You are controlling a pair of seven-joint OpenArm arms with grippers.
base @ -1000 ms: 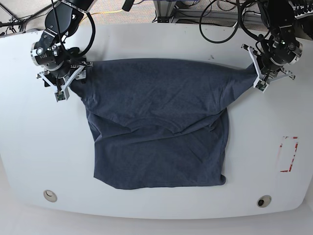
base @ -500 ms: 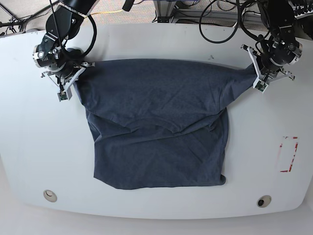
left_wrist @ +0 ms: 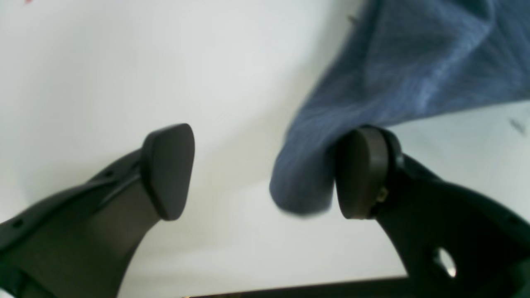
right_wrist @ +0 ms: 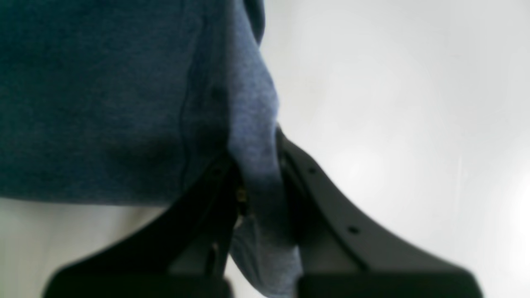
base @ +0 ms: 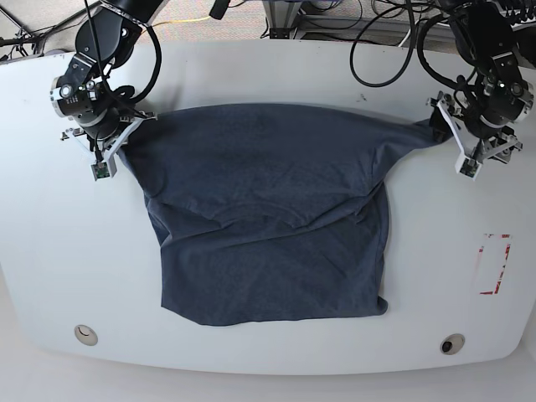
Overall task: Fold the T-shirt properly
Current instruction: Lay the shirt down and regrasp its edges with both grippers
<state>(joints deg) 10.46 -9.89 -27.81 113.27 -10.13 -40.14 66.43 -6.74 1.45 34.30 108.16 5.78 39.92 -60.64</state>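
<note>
The dark navy T-shirt (base: 268, 218) lies spread on the white table (base: 50, 251), its far corners drawn out to either side. On the base view's left, my right gripper (base: 119, 142) is shut on the shirt's corner; its wrist view shows a fold of the T-shirt (right_wrist: 103, 103) pinched between the black fingers of the right gripper (right_wrist: 256, 165). On the base view's right, my left gripper (base: 456, 141) stands open at the sleeve tip. Up close the left gripper (left_wrist: 263, 171) is wide apart, and the T-shirt's (left_wrist: 393, 74) tip only leans against the right pad (left_wrist: 358, 174).
A red-outlined rectangle (base: 494, 264) is marked on the table at the right. Two round holes (base: 85, 335) (base: 452, 344) sit near the front edge. Black cables (base: 377, 33) hang behind the back edge.
The left gripper has opened, let go of the sleeve tip and shifted slightly right. The right gripper has shut on the shirt's other corner.
</note>
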